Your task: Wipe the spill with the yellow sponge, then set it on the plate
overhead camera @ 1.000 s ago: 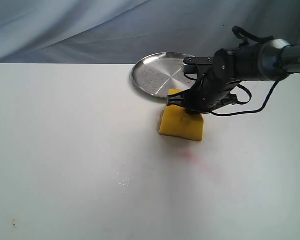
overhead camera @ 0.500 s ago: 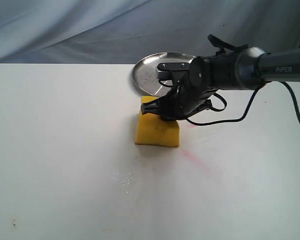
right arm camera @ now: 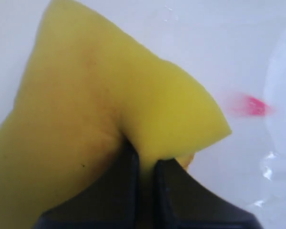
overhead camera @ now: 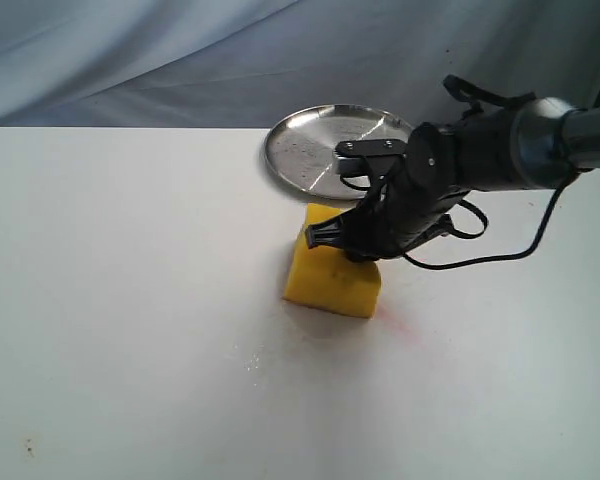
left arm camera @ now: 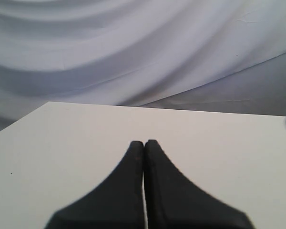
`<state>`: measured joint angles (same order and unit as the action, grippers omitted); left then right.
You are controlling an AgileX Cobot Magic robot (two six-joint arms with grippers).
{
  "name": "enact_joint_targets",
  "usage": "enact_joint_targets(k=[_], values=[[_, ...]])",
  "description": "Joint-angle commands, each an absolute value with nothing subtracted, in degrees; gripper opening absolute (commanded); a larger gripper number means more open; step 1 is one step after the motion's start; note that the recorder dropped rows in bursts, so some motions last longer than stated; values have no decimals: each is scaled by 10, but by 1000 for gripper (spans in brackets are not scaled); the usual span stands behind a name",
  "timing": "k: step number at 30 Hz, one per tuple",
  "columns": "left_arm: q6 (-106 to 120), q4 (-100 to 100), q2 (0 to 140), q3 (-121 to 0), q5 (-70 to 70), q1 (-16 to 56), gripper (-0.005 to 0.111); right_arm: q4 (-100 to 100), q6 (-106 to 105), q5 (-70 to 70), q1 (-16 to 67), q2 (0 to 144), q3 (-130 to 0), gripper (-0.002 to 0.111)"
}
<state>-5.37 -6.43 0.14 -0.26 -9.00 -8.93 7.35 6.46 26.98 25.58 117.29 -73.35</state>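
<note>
The exterior camera looks from a raised spot, tilted down across the white desk toward a blue-grey cloth backdrop at the far edge, taking in most of the worktop at middle distance. The left wrist camera sits low, looking along the left pincer over bare desk to the same cloth. The right wrist camera looks down past the right pincer, so near that the yellow sponge fills most of its frame. The exterior view shares that sponge and the pink smear beside it.
</note>
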Motion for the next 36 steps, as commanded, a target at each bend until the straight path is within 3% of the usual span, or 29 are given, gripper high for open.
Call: enact_joint_targets(k=[1,9,15,24,36], values=[[-56,-66,0,0,-88,-91,0,27,82,309,203,1164,-694,0],[-56,-66,0,0,-88,-91,0,-7,122,318,131,1163,-692,0],[-56,-66,0,0,-88,-91,0,-4,122,342,127,1179,-747,0],[-56,-66,0,0,-88,-91,0,6,106,397,212,1233,-846,0],[-56,-66,0,0,-88,-91,0,15,86,412,309,1232,-843,0]])
